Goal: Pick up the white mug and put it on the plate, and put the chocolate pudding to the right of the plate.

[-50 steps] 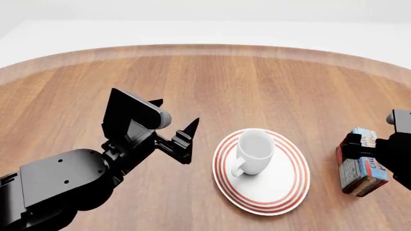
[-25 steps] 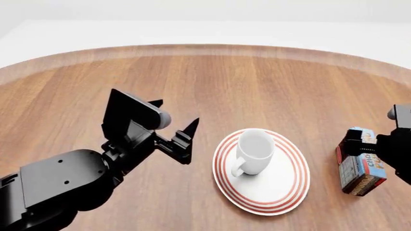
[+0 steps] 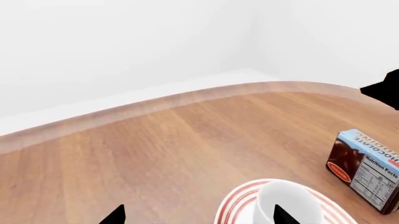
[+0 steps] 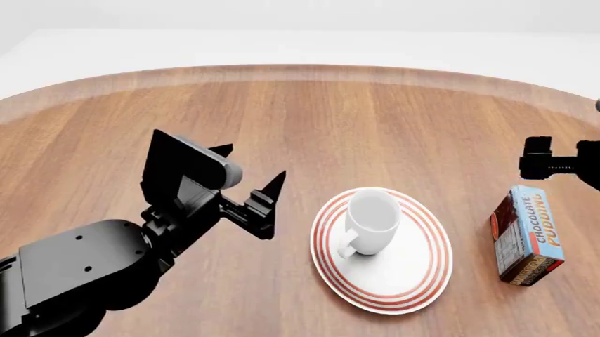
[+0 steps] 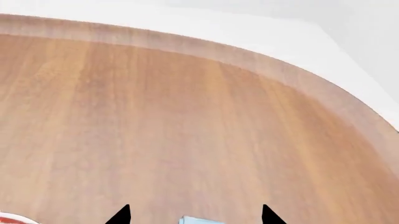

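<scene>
**Mug on plate, pudding on its right, both pincers free**

Round wooden surface [image 4: 375, 119] with a pale rim, plain white walls behind it. On my head view the plate [image 4: 412, 281], white with red rings, lies in the near middle of the surface. White mug [image 4: 372, 221] stands upright on the plate's far part, mouth up, loop handle pointing toward me and a bit left. Nothing visible inside the mug. The mug is the only thing on the plate.

Chocolate pudding [image 4: 527, 234] carton sits on the wood just right of the plate, apart from it, not touching. Blue-orange end faces away from me, dark brown end toward me, lettering up; nutrition panel on its side shows in my left wrist view.

Left pincer [image 4: 251, 184] hovers left of the plate, above the wood, arm coming in from the lower left, wrist bent so the tips point toward the mug. Fingers spread wide, nothing between them; in the wrist view both tips sit far apart at the frame's edge, with the mug and plate behind the right tip, further off.

Right pincer [image 4: 549, 163] is at the right edge of the head view, beyond the carton and clear of it. Its wrist view shows two tips well apart with a sliver of the carton between them, untouched. Wide, holding nothing.
</scene>
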You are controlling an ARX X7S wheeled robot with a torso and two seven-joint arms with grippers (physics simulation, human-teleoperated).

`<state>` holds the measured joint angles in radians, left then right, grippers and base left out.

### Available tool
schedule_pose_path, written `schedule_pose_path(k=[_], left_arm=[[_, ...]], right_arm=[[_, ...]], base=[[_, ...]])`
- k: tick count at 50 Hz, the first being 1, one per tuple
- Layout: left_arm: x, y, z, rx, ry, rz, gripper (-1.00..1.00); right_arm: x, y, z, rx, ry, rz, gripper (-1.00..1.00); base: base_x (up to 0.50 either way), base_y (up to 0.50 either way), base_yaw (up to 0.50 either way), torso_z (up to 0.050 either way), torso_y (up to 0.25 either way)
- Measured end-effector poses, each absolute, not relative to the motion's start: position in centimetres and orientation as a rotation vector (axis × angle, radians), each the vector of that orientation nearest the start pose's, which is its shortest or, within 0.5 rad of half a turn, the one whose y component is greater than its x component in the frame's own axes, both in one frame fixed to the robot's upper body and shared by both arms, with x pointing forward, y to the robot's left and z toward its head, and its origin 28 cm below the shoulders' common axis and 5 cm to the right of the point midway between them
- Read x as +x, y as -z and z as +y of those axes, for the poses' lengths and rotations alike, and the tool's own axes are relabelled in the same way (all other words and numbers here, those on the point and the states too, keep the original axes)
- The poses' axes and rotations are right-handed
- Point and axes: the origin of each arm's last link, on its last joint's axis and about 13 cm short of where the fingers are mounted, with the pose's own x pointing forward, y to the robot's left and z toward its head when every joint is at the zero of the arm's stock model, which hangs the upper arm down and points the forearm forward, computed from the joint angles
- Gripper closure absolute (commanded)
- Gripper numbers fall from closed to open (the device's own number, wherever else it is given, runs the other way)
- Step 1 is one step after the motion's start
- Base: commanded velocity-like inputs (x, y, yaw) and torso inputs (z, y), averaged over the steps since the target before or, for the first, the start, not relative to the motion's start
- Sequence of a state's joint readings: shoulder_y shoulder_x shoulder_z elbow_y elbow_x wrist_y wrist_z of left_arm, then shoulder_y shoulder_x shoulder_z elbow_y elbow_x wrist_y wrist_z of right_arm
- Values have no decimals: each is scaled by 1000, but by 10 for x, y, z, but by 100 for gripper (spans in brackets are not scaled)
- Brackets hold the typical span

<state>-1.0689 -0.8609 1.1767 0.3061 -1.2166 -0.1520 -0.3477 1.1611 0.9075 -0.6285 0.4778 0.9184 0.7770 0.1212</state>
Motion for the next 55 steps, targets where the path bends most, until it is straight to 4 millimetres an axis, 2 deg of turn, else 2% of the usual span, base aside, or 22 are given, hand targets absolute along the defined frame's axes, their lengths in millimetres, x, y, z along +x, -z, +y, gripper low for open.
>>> schedule_pose_path(k=[12, 24, 40, 55], left_arm=[[266, -190, 223, 74, 575, 16, -100], [263, -190, 225, 73, 569, 13, -100], [259, -192, 226, 76, 558, 1, -100], [251, -197, 226, 107, 529, -28, -100]], right_arm=[[302, -263, -292, -219, 202, 260, -100], [278, -289, -273, -319, 157, 136, -100], [236, -312, -248, -445, 112, -34, -100], [200, -318, -228, -524, 82, -169, -100]], base=[[0, 0, 0, 0, 0], [0, 0, 0, 0, 0], [0, 0, 0, 0, 0], [0, 0, 0, 0, 0]])
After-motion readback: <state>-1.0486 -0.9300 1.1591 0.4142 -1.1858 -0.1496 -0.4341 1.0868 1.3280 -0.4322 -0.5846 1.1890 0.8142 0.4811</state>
